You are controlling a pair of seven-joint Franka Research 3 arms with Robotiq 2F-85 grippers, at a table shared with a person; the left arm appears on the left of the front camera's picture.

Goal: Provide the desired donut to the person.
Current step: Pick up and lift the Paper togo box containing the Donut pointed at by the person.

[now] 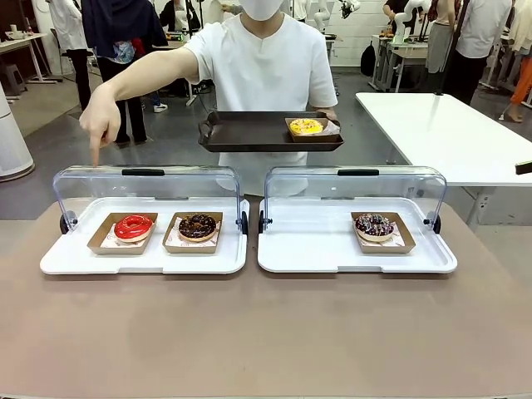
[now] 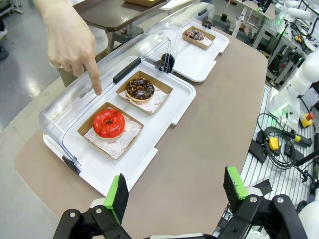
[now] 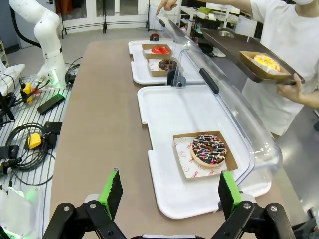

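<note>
A person's finger (image 2: 95,84) singles out the glossy red-iced ring donut (image 2: 108,123), lying centre-left of the frame, up-left of the robot's nearer, wide-spread left hand (image 2: 177,188).

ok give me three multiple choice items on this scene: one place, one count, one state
1. The person's hand is:
A. above the left case
B. inside it
C. below it

2. Donuts in that case:
A. one
B. two
C. three

3. The left gripper is:
A. open
B. shut on a donut
C. shut on the case

Answers:
1 A: its finger points down over the lid, near the red donut.
2 B: two boxed donuts lie inside.
3 A: its jaws stand wide apart with nothing between.
</note>
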